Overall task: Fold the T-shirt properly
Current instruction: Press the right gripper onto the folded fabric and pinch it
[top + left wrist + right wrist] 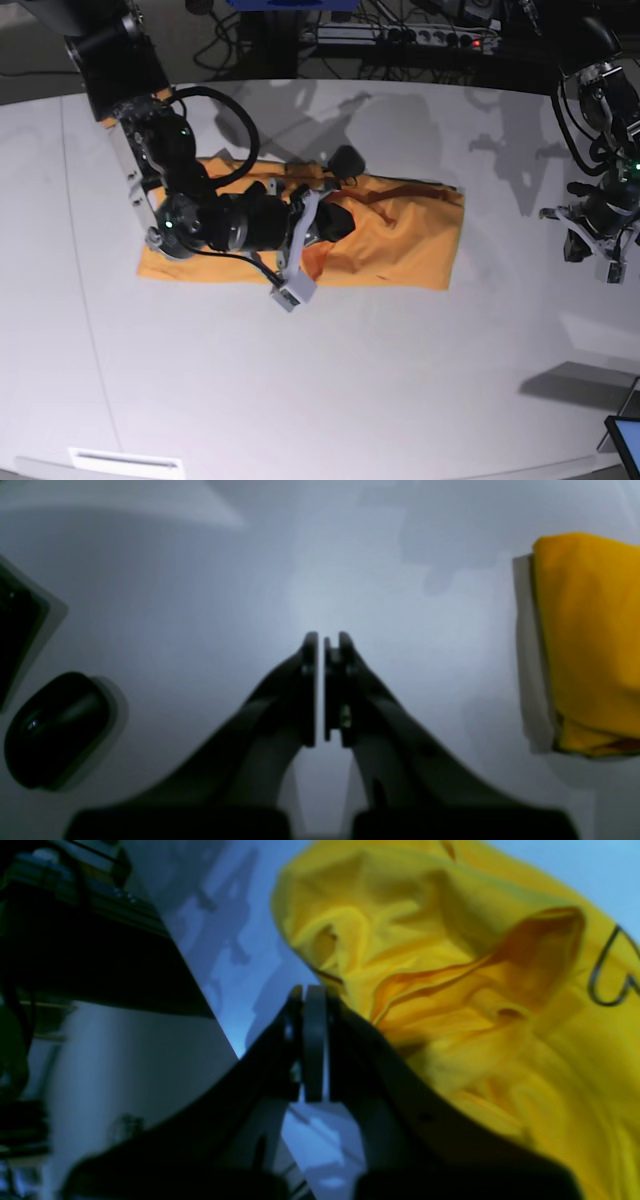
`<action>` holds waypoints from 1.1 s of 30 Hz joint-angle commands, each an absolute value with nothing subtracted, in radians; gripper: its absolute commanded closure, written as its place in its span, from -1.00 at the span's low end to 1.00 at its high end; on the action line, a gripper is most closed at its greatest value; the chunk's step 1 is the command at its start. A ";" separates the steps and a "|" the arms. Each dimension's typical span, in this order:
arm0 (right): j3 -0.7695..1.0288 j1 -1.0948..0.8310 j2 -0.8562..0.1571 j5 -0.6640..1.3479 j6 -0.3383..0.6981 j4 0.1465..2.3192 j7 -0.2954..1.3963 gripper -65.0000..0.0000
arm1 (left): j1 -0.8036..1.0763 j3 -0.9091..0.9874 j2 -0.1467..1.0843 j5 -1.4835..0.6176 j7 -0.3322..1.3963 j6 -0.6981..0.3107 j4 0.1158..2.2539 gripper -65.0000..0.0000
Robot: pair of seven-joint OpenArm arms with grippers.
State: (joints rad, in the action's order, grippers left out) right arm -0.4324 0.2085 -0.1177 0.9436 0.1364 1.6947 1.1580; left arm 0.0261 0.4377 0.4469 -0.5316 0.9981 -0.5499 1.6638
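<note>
The orange-yellow T-shirt (400,240) lies spread across the middle of the white table, bunched into folds near its centre. My right gripper (335,222) rests over that bunched part. In the right wrist view the right gripper (312,990) is shut, its pads pressed together just left of raised folds of the T-shirt (450,990); no cloth shows between the pads. A thin dark curl (610,972) marks the cloth. My left gripper (321,637) is shut with nothing in it, hanging over bare table, with the T-shirt's end (585,645) at the right. In the base view the left gripper (598,262) is far right.
A small black rounded object (347,160) sits at the shirt's far edge. Two dark objects (55,730) lie at the left of the left wrist view. Cables and a power strip (400,38) run behind the table. A screen corner (625,438) shows at the front right.
</note>
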 commanded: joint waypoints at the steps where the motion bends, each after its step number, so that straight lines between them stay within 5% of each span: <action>1: -0.430 0.240 -0.104 0.964 0.140 1.687 1.142 0.99 | 0.027 0.446 0.469 -0.542 0.957 -0.550 1.679 1.00; 16: -0.430 0.300 -0.047 0.964 0.142 1.310 1.098 0.99 | 0.079 0.443 0.470 -0.542 0.880 -0.550 1.684 1.00; 33: -0.329 0.202 -0.101 0.970 0.142 1.288 1.093 0.99 | 0.076 0.440 0.469 -0.542 0.880 -0.550 1.682 1.00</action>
